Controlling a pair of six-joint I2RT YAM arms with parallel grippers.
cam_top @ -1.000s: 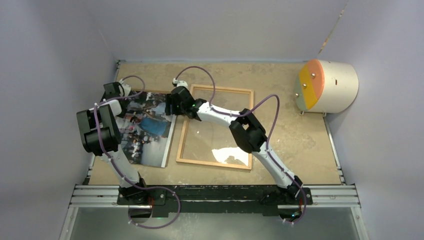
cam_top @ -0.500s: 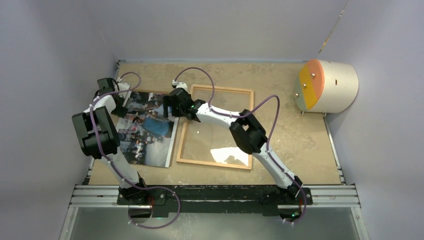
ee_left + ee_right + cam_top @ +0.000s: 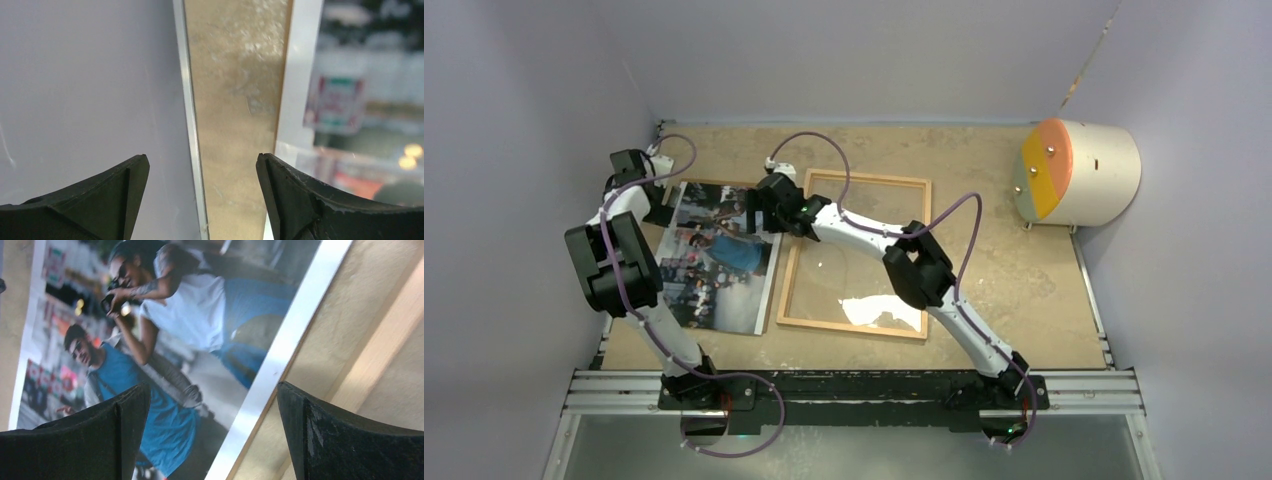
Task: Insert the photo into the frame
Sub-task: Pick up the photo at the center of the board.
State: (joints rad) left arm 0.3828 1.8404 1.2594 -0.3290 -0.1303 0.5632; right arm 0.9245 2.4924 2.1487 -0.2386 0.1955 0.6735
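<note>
The photo (image 3: 714, 255), a glossy print of people in blue and white, lies flat on the table at the left. It also shows in the right wrist view (image 3: 165, 340) and at the right of the left wrist view (image 3: 360, 100). The frame (image 3: 856, 322) of light-orange wood lies just right of it; one strip shows in the right wrist view (image 3: 390, 340). My left gripper (image 3: 662, 212) is open at the photo's far left corner, over the bare table just left of its white edge. My right gripper (image 3: 754, 215) is open over the photo's right edge, one finger on each side of the border.
A white drum with an orange and green face (image 3: 1079, 172) stands at the far right. The grey wall (image 3: 90, 75) and a metal rail (image 3: 187, 100) run close along the left of the photo. An aluminium rail (image 3: 854, 385) crosses the near edge.
My left gripper has risen a little and turned slightly, staying at the photo's far left corner. My right gripper has barely moved over the photo's right edge.
</note>
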